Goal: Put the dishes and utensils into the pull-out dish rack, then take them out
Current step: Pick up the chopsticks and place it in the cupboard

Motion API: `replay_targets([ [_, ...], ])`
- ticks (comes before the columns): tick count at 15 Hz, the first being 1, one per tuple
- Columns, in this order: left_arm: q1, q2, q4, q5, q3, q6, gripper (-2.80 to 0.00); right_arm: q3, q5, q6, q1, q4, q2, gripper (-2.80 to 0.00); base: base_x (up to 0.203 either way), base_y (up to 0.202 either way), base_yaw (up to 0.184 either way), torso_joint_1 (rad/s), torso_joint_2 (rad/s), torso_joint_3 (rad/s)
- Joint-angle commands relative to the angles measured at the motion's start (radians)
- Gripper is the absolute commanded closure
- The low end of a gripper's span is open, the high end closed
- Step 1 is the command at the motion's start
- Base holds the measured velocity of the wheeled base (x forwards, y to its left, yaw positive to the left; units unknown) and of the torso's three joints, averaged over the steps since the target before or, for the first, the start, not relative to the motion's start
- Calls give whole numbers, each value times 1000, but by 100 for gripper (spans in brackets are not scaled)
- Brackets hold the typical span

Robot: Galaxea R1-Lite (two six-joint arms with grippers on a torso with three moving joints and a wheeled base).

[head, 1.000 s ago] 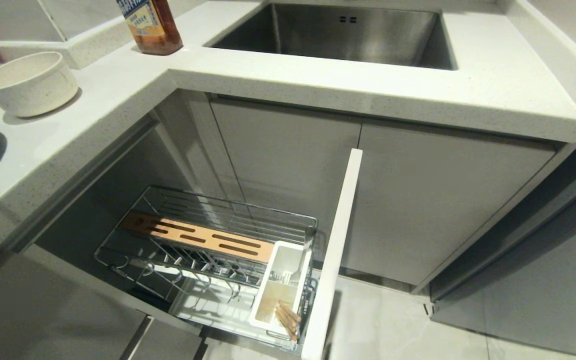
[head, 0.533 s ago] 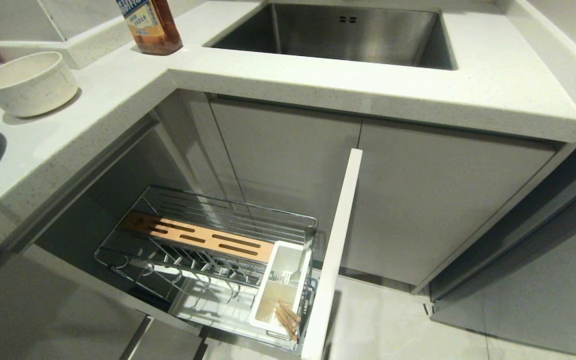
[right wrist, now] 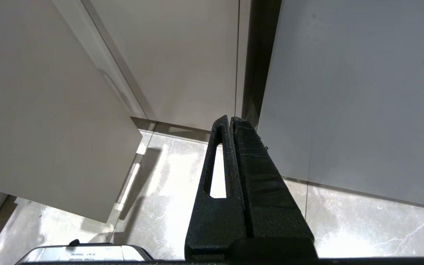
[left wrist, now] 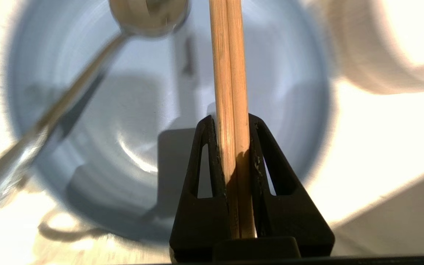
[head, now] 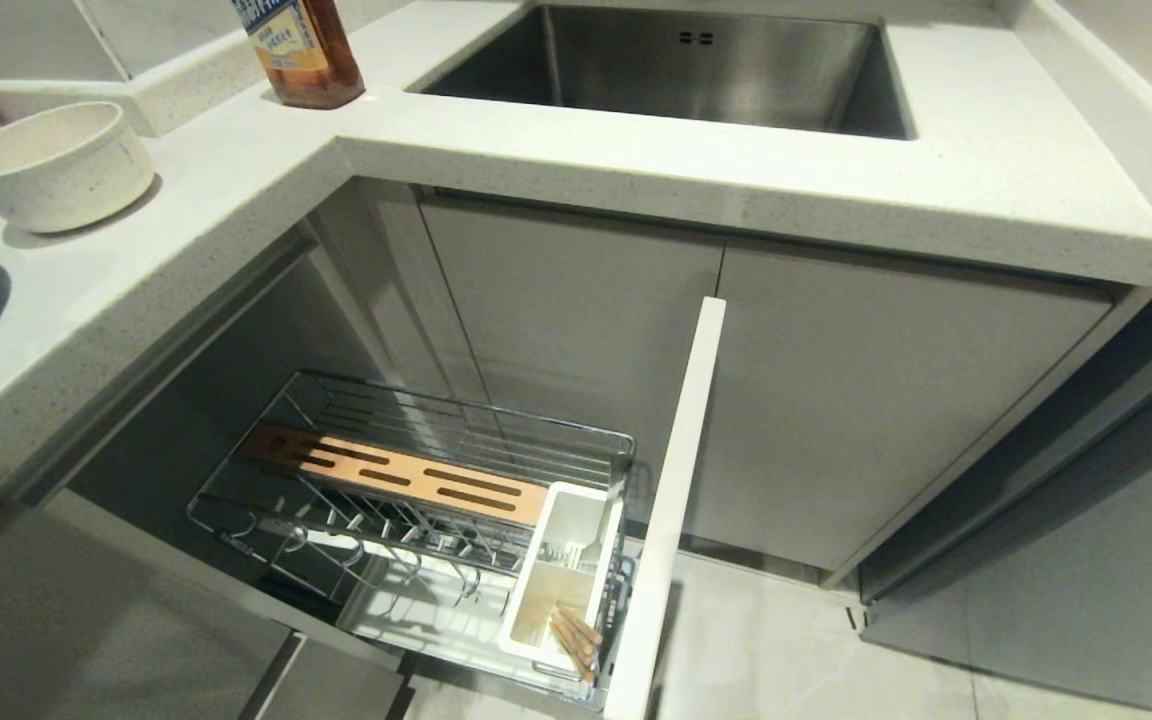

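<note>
Evidently a pair of chopsticks [left wrist: 229, 92] was clamped between the narrowed jaws of the left gripper [left wrist: 233, 123], seen only in the left wrist view, poised over the blue plate [left wrist: 282, 84]. A metal spoon [left wrist: 87, 77] was laid across that plate, bowl end up near the rim, and the cream bowl [left wrist: 381, 44] was set just beside the plate on the counter [left wrist: 374, 154].

Risks, as judged: the sticks were gripped low w/ most of their length unsupported, so a pivot or slip could be caused by any knock vs. the counter edge or cabinet front [head: 671, 500]. Only a thin contact patch was offered by the two round sticks; one could be lost if they were rolled apart.

Meanwhile the pull-out rack [head: 416, 500] was left open below, w/ another set of chopsticks [head: 576, 640] already lodged in the white utensil holder [head: 556, 580]; a clash there was possible on insertion. The right gripper [right wrist: 231, 119] was held pressed together, parked near the floor [right wrist: 168, 191].
</note>
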Motion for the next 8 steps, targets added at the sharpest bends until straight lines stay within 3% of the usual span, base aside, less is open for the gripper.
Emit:
replay_targets([
  [1, -9, -76, 2, 3, -26, -7, 0, 0, 0, 0, 0, 0, 1, 0, 0, 0, 0, 0, 0, 0],
  [2, -38, -107, 2, 1, -42, -18, 0, 0, 0, 0, 0, 0, 0, 0, 0, 0, 0, 0, 0, 0],
  [5, -231, -188, 3, -3, -62, -53, 0, 0, 0, 0, 0, 0, 0, 0, 0, 0, 0, 0, 0, 0],
  [8, -505, -263, 26, -29, -46, -66, 0, 0, 0, 0, 0, 0, 0, 0, 0, 0, 0, 0, 0, 0],
])
